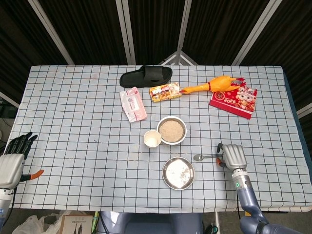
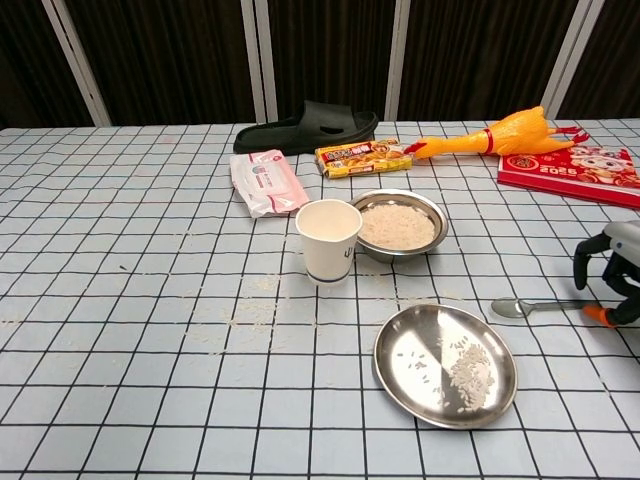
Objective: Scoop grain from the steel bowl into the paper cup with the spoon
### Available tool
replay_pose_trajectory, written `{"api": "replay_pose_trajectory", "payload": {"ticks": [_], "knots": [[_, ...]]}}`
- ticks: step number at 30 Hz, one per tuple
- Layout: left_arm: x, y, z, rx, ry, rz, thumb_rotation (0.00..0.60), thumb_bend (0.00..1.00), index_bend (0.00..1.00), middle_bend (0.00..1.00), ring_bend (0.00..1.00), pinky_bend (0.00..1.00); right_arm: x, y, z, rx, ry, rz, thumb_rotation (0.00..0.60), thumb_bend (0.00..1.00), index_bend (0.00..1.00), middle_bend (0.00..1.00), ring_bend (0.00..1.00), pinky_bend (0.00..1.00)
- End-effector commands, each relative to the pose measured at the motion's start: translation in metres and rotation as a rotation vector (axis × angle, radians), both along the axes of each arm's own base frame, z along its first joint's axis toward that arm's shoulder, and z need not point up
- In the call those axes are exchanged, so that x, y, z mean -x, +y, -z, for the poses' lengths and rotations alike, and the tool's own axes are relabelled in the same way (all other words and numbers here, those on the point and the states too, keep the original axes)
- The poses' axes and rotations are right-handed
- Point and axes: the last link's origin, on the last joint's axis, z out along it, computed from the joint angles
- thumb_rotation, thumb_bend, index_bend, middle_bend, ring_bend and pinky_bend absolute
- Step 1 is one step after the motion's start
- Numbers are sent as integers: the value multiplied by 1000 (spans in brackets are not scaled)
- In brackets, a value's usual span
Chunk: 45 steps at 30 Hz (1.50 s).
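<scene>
The spoon lies flat on the tabletop, and its long axis runs almost straight across, from left to right: the scoop end points toward the middle of the tabletop, and the handle end points to the robot's right side. The right hand hovers exactly at this handle end, so the spoon extends away from the hand toward the left, and the handle tip is just at or under the hand's fingers (in the chest view the fingers are curved downward and apart around the handle tip, but I cannot tell if they already touch it). This hand holds nothing; it is spread in an arch, ready to close. The left hand rests far away at the left edge of the tabletop, with fingers apart and nothing in it, so the right hand is clearly the nearer one for the spoon. In my judgement the next move is to close on the handle from above and lift it. The steel bowl with grain stands farther to the left of the spoon and a little behind it, and the paper cup stands upright just beside the bowl, on its left.
</scene>
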Motion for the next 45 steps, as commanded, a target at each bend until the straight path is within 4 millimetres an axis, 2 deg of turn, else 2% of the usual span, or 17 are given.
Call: {"api": "replay_pose_trajectory", "payload": {"ticks": [1,28,34,40,45], "knots": [[0,0,0,1,-1,-1,600,0,0,0,0,0,0,0,1,-2,0,1,600,366,520,902,980,1000],[0,1,0,5,-2,-3,600,0,0,0,0,0,2,2,9,-15,8,16,600,401,548,902,979,1000],[0,1,1,6,-2,-3,600,0,0,0,0,0,1,2,9,-15,5,16,600,452,570,902,979,1000],[0,1,0,6,-2,-2,600,0,0,0,0,0,-1,1,5,-3,0,8,600,457,586,902,979,1000],[0,1,0,5,-4,-2,600,0,0,0,0,0,-4,-3,-8,28,2,-7,600,466,603,902,979,1000]]}}
